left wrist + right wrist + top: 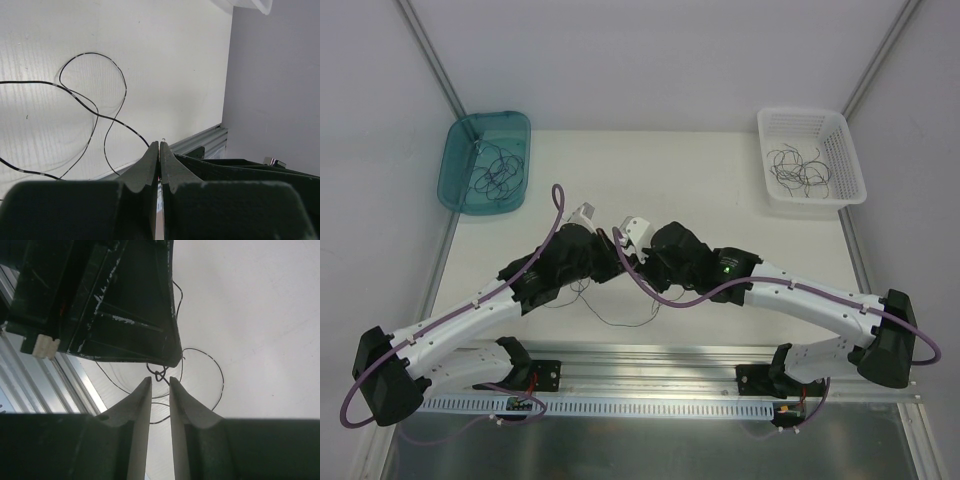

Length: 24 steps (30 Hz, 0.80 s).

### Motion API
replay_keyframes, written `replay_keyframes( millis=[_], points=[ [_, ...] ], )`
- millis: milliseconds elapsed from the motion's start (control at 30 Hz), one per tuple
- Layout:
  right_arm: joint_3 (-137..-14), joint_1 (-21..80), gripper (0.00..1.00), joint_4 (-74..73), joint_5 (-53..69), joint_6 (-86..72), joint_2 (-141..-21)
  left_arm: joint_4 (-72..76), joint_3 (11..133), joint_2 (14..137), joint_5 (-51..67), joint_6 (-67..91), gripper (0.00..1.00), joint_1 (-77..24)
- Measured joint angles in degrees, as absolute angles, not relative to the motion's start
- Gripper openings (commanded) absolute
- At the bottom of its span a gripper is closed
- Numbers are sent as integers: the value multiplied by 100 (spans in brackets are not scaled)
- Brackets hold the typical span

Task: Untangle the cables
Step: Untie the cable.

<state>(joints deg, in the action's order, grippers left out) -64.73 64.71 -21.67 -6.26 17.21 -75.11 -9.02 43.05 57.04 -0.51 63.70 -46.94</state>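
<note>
Thin black cables (95, 112) (612, 318) lie in loose loops on the white table, and in the top view they trail out beneath both arms. My left gripper (159, 144) is shut, and one strand runs from the left straight into its tips, with a tiny hooked end sticking out. My right gripper (160, 380) faces it, jaws a narrow gap apart with nothing clamped between them. A small knot of cable (159, 374) hangs just ahead of the right fingertips, under the tip of the left gripper (170, 360). In the top view the two grippers meet at mid-table (610, 252) (636, 262).
A teal bin (460, 140) at the back left holds a few curled cables (500, 172). A white basket (845, 150) at the back right holds more cables (798, 170). An aluminium rail (650, 365) runs along the near edge. Grey walls surround the table.
</note>
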Motion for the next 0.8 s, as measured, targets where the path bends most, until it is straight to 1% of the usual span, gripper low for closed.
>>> replay_keyframes(
  millis=[167,267,367,433,467,667,800],
  points=[
    [-6473,6471,23,-2130,-574,1721,-7524,-902,4305,5706,-51,6370,0,-4694],
    [-6482,6471,21,-2110,-572,1721,-7572,-906,4307,5710,-51,6370,0,-4694],
    [-6482,6471,13,-2067,-576,1719,-7625,-934,4320,5714,-54,6370,0,-4694],
    [-6482,6471,6,-2025,-587,1721,-7660,-934,4331,5714,-54,6370,0,-4694],
    [-6482,6473,1,-2016,-596,1719,-7664,-934,4333,5714,-54,6370,0,-4694],
    [-6475,6482,1,-1994,-718,1697,-7627,-934,4333,5701,-108,6370,0,-4694],
    [-6298,6477,1,-1824,-840,1653,-7380,-947,4324,5579,-224,6370,0,-4694]
  ],
)
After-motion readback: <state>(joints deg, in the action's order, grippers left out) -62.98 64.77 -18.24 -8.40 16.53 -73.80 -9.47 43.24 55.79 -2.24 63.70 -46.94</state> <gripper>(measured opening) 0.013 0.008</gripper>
